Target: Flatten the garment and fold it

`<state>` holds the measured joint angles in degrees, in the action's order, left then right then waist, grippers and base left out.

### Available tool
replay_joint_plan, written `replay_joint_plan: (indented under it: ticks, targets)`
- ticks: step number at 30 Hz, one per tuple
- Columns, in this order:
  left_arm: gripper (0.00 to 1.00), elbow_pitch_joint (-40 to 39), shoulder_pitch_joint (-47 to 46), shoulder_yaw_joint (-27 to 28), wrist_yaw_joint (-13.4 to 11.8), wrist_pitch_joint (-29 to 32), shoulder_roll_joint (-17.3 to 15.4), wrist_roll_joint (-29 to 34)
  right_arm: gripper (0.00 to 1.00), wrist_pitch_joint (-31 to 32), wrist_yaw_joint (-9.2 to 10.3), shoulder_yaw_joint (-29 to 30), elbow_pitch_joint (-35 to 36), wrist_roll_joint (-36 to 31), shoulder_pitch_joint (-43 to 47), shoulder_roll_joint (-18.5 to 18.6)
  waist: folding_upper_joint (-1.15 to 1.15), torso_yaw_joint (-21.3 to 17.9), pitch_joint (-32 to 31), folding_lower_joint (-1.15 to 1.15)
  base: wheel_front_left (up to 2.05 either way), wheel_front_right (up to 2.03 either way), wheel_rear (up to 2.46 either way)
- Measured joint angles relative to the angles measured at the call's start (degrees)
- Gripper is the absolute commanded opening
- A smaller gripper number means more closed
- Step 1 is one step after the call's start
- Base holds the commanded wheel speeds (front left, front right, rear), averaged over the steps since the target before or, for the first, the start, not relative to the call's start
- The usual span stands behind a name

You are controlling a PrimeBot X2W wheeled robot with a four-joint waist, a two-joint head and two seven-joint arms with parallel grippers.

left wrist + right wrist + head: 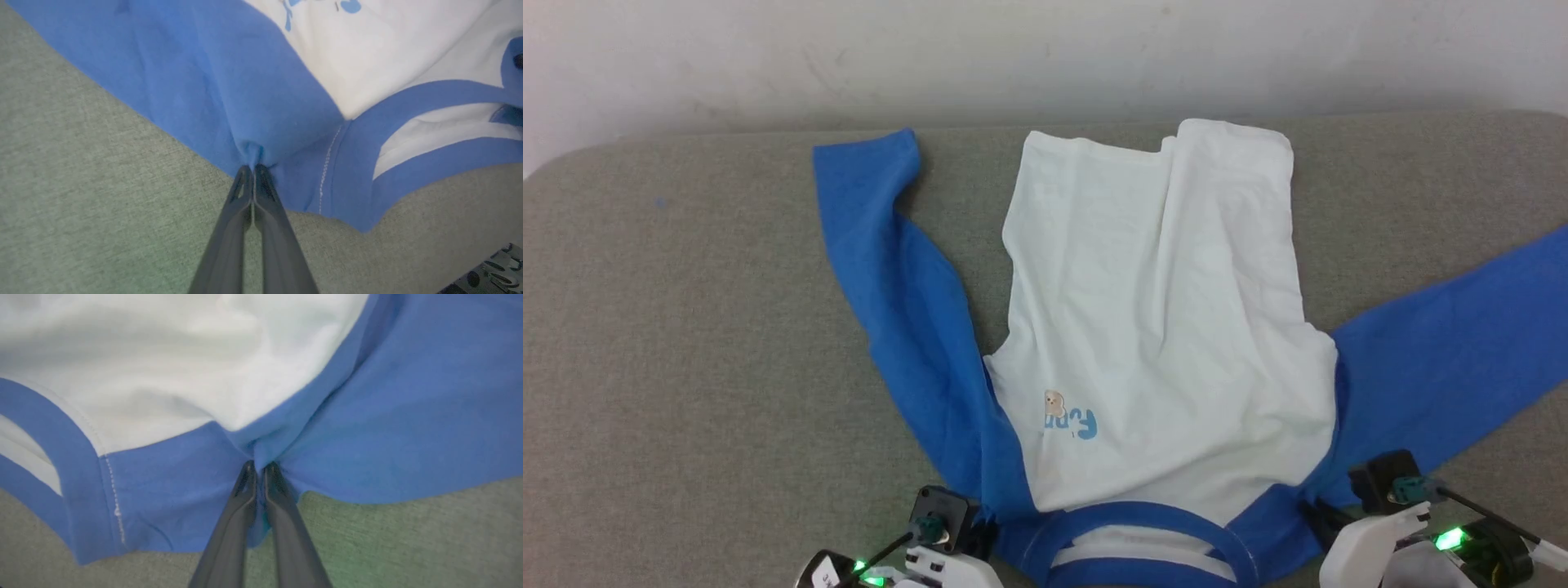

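The garment lies on the grey cloth surface, a white body with blue sleeves, its blue neckband nearest me and its hem at the far side. The chest print faces up. One sleeve stretches up and to the left. The other sleeve runs off to the right. My left gripper is shut on a pinch of blue shoulder fabric beside the neckband, as the left wrist view confirms. My right gripper is shut on the blue fabric of the opposite shoulder.
The grey-green padded table extends wide on both sides of the shirt. Its far edge meets a pale wall and the far left corner is rounded. The right sleeve reaches the head view's right border.
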<state>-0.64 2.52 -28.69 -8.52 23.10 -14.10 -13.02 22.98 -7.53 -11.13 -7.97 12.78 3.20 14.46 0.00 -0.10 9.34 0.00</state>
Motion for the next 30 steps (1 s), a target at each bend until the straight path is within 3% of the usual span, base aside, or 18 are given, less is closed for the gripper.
replay_joint_plan:
  ticks: [6,19,30]
  targets:
    - [0.00,-0.1,-0.3,0.4,0.5,-1.9,-1.1,-0.3,0.00,-1.5,-0.10,0.0,1.6,1.4,0.3,1.5,0.00,-0.3,-1.7,0.01,0.00,0.00,0.00]
    - [0.00,-15.3,-1.8,3.1,1.5,-2.0,-6.0,-0.6,0.00,-1.8,-0.09,4.6,20.6,10.0,-0.2,7.7,0.00,-2.0,-7.1,0.00,0.00,0.00,0.00]
    - [0.00,-26.7,-15.5,8.2,3.9,0.4,-8.7,-0.6,0.00,2.7,-0.09,8.5,29.6,15.2,-12.7,12.9,0.00,-2.8,-9.7,0.00,0.00,0.00,0.00]
